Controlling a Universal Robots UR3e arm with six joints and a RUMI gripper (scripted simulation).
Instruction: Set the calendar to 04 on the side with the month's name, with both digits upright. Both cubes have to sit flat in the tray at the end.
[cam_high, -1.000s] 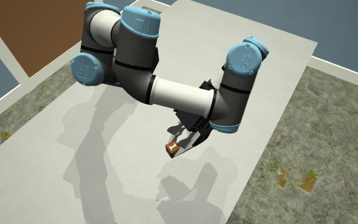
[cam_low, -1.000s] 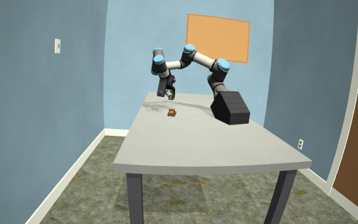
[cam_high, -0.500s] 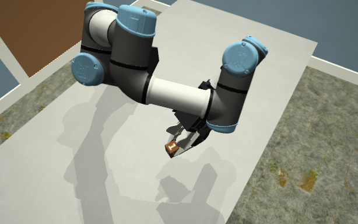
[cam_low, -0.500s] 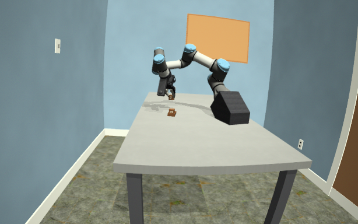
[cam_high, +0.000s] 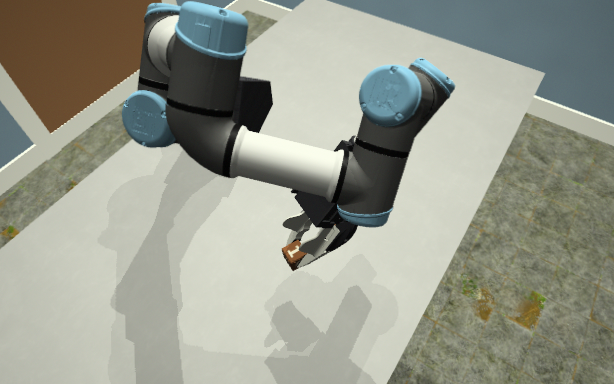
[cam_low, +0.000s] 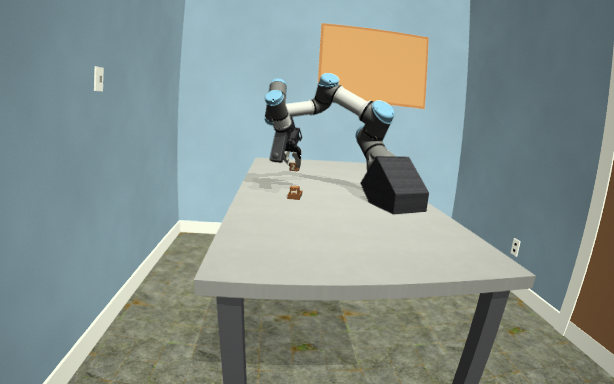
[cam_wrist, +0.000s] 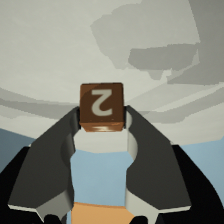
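My gripper (cam_wrist: 103, 108) is shut on a brown number cube (cam_wrist: 101, 106) and holds it in the air above the table. In the wrist view the cube's facing side shows a white 2, upside down. In the top view the cube (cam_high: 294, 254) shows a 1 on another face, between the fingers of the gripper (cam_high: 305, 250). In the exterior view the held cube (cam_low: 294, 166) hangs above and behind the brown calendar tray (cam_low: 295, 196), which stands on the table with something brown in it. The tray is hidden behind the arm in the top view.
The arm's black base block (cam_low: 395, 185) stands on the grey table at the right. The table's left edge (cam_low: 220, 220) is close to the tray. An orange panel (cam_low: 374, 65) hangs on the back wall.
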